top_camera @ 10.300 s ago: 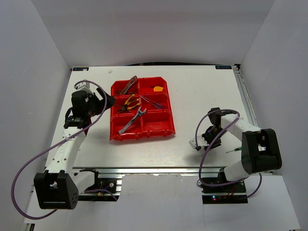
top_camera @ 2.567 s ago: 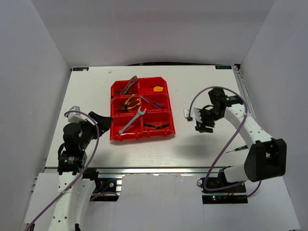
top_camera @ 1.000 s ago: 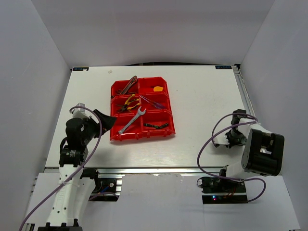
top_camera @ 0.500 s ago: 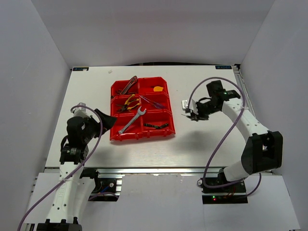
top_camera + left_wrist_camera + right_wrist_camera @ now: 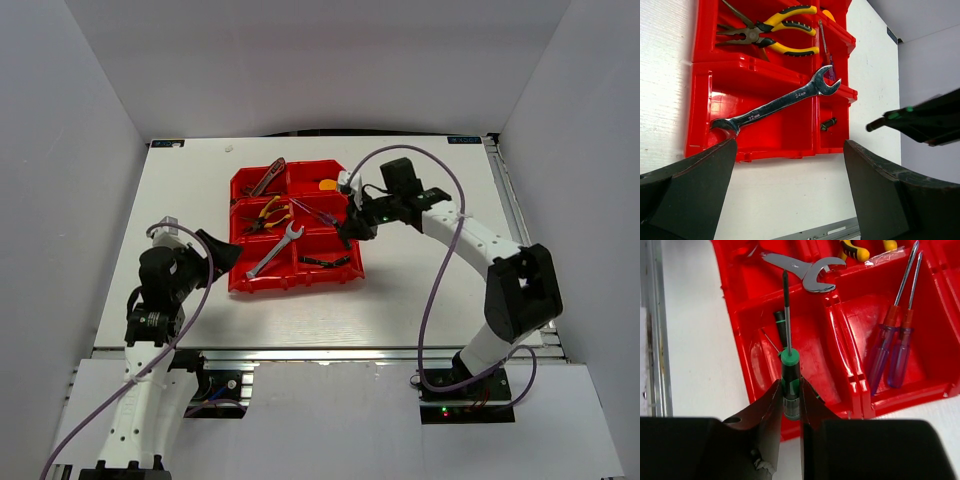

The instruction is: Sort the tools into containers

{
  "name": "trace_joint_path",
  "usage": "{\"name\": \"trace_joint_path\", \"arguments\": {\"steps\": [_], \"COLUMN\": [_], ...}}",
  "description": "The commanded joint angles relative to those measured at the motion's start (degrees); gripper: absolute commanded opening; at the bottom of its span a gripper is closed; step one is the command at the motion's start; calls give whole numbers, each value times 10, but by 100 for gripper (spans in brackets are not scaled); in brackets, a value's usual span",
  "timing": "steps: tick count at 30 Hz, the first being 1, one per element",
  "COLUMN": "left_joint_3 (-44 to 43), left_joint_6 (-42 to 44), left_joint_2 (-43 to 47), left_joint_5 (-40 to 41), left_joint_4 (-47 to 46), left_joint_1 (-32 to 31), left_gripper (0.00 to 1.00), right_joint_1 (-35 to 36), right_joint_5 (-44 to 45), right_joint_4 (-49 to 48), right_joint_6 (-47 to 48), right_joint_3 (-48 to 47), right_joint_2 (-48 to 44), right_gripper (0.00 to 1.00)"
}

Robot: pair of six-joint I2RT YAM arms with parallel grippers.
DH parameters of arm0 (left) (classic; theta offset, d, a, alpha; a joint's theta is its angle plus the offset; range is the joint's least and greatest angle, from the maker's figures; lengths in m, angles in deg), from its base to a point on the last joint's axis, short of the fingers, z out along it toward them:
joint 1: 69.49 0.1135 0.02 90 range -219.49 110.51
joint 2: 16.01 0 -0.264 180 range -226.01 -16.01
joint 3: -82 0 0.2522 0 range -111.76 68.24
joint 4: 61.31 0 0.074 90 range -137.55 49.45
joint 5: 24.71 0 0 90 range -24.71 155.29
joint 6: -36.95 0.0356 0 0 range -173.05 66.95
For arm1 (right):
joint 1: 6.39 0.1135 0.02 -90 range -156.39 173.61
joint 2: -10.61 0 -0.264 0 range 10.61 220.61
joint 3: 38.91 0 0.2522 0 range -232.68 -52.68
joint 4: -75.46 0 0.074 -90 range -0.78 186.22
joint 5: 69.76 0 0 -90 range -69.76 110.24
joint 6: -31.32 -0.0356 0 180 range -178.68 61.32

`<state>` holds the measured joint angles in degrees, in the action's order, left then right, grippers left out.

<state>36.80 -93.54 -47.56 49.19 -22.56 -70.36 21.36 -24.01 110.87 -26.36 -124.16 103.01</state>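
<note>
The red bins (image 5: 296, 281) hold red-black pliers (image 5: 267, 177), an orange piece (image 5: 327, 184), yellow pliers (image 5: 268, 213), blue and red screwdrivers (image 5: 318, 212), a silver wrench (image 5: 275, 250) and two green-black screwdrivers (image 5: 328, 262). My right gripper (image 5: 348, 231) hangs over the bins' right side. In the right wrist view it (image 5: 790, 396) is shut on a third green-black screwdriver (image 5: 790, 375), tip pointing over the near right bin (image 5: 855, 380), where the first two lie. My left gripper (image 5: 218, 250) is open and empty left of the bins (image 5: 755, 150), facing the wrench (image 5: 775, 102).
The aluminium rail of the table's front edge (image 5: 320, 352) runs along the near side. White walls close in the table on the left, right and back. My right arm's purple cable (image 5: 440, 290) loops over the right part of the table.
My right arm has swung from the near right of the table leftward to over the bins' right side, carrying the green-black screwdriver. My left arm has moved toward the near side.
</note>
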Motion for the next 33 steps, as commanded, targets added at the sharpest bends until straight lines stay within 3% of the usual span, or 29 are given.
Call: {"name": "trace_joint_path", "arguments": {"steps": [1,8,10,14,17,22,23,24,25,33], "left_joint_3": [2,-3,-3,-4,-7,-13,-13,-17,-20,-71], "left_joint_6": [6,6,6,6,8,9,9,9,11,30], "left_joint_2": [9,20,23,23,22,20,20,20,22,14], "left_joint_5": [6,15,17,18,17,19,18,19,18,-15], "left_joint_4": [1,16,20,23,25,26,27,27,29,30], "left_joint_1": [3,3,3,3,3,3,3,3,3,3], "left_gripper": [98,98,98,98,98,98,98,98,98,98], "right_joint_1": [19,37,40,48,55,60,59,59,59,28], "right_joint_5": [39,130,137,152,154,152,152,152,155,188], "right_joint_4": [-68,-74,-71,-65,-63,-51,-48,-40,-34,73], "right_joint_6": [-68,-52,-49,-44,-42,-33,-31,-25,-23,49], "right_joint_3": [-14,-4,-2,0,1,-1,-5,-8,-11,-66], "right_joint_2": [17,59,63,69,68,54,51,47,37,-42], "right_gripper": [0,0,9,38,51,63,71,85,89,89]}}
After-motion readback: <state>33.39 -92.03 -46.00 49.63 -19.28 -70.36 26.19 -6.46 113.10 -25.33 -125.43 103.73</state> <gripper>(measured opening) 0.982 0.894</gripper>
